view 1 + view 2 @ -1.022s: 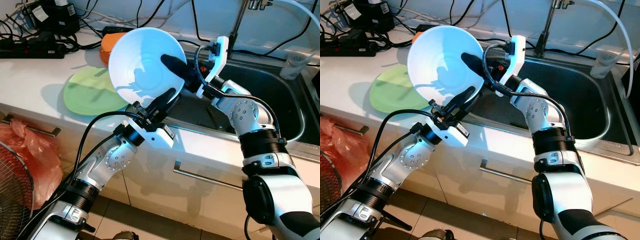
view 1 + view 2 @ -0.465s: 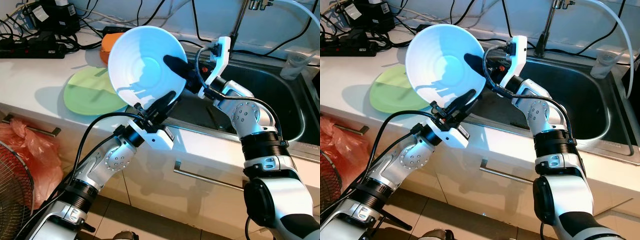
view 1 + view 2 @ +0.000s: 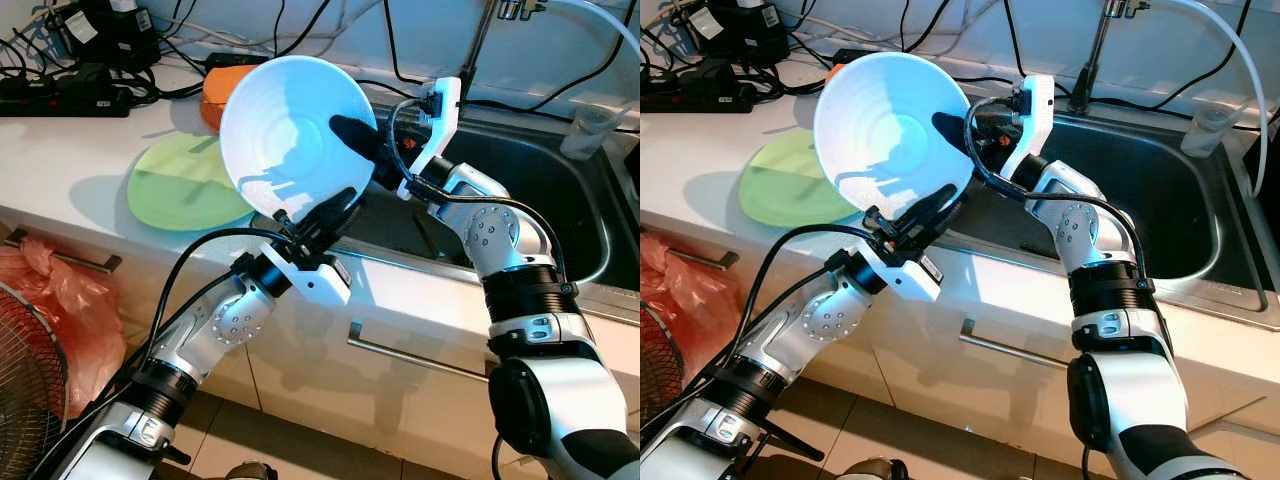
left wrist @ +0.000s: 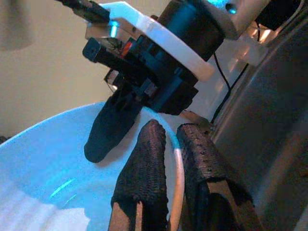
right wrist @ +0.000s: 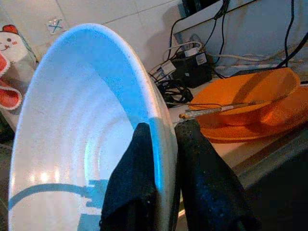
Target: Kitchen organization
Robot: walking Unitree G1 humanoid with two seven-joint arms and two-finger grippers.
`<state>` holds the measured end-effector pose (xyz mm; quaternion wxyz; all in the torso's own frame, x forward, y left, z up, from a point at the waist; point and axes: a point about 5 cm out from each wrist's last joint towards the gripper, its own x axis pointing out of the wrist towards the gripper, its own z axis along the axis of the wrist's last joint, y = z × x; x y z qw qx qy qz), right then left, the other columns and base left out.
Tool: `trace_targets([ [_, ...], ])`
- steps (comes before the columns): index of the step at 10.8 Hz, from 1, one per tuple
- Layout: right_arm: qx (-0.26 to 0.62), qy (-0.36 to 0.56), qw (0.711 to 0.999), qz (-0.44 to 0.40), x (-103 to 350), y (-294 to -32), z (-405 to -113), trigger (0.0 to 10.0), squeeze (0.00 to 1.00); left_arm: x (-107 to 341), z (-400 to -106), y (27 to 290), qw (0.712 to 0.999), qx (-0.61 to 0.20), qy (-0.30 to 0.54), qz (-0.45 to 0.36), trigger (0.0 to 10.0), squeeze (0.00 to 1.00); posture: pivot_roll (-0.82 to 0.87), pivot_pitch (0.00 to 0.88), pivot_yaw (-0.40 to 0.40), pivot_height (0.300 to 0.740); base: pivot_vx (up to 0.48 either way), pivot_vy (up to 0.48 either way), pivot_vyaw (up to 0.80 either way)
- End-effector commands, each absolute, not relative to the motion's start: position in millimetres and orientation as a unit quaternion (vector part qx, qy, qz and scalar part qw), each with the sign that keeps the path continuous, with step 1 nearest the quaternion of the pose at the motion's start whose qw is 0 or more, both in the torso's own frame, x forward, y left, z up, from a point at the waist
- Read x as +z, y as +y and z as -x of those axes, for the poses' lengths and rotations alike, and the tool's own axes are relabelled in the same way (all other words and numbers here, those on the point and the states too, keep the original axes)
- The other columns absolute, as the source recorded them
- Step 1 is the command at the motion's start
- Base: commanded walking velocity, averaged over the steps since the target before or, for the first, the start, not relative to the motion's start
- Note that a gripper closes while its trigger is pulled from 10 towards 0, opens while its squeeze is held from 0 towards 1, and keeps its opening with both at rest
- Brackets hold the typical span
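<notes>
Above the counter: taken up by the white bowl [image 3: 290, 130], held tilted between both grippers.
8 to 10 o'clock of the bowl: blocked by the green plate [image 3: 180, 185] and orange dishes [image 3: 218, 92].
11 o'clock: crowded by cables [image 3: 90, 60].
3 o'clock: open room is offered by the sink [image 3: 545, 180].

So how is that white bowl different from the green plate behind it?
The white bowl is deep and held tilted in the air, its rim pinched by the left gripper and right gripper. The green plate is shallow, lying flat on the counter, untouched. Both are round.
</notes>
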<state>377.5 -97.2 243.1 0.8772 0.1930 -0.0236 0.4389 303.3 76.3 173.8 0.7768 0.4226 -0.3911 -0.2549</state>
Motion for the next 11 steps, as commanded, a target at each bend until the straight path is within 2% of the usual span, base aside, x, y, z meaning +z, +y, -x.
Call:
trace_targets([
  [1, 0.437, 0.012, 0.877, -0.199, 224.6, -99.0, -375.3, 0.0, 0.0, 205.0, -299.8, 72.7, 0.768, -0.224, -0.46, -0.385, 0.0, 0.0, 0.03, 0.044, -0.02, 0.74, 0.0, 0.0, 0.0],
  [7, 0.438, 0.013, 0.878, -0.195, 223.0, -98.2, -374.5, 0.0, 0.0, 205.9, -299.9, 72.5, 0.767, -0.221, -0.463, -0.385, 0.0, 0.0, 0.03, 0.044, -0.022, 0.74, 0.0, 0.0, 0.0],
  [8, 0.437, 0.013, 0.878, -0.195, 222.7, -98.2, -374.4, 0.0, 0.0, 205.5, -300.5, 73.0, 0.773, -0.222, -0.459, -0.378, 1.3, 1.0, 0.03, 0.044, -0.02, 0.74, 0.0, 0.0, 0.0],
  [9, 0.437, 0.013, 0.878, -0.195, 222.6, -98.4, -374.5, 0.0, 0.0, 205.3, -300.7, 73.0, 0.775, -0.223, -0.457, -0.376, 8.2, 1.0, 0.03, 0.044, -0.02, 0.74, 0.0, 0.0, 0.0],
  [10, 0.436, 0.013, 0.879, -0.194, 222.3, -98.6, -374.6, 0.0, 0.0, 206.4, -300.6, 73.2, 0.775, -0.221, -0.459, -0.374, 10.0, 1.0, 0.03, 0.044, -0.022, 0.74, 0.0, 0.0, 0.0],
  [11, 0.435, 0.013, 0.879, -0.194, 222.2, -98.6, -374.9, 0.0, 0.0, 206.8, -301.1, 72.9, 0.775, -0.221, -0.459, -0.374, 10.0, 1.0, 0.03, 0.045, -0.023, 0.74, 0.0, 0.0, 0.0],
])
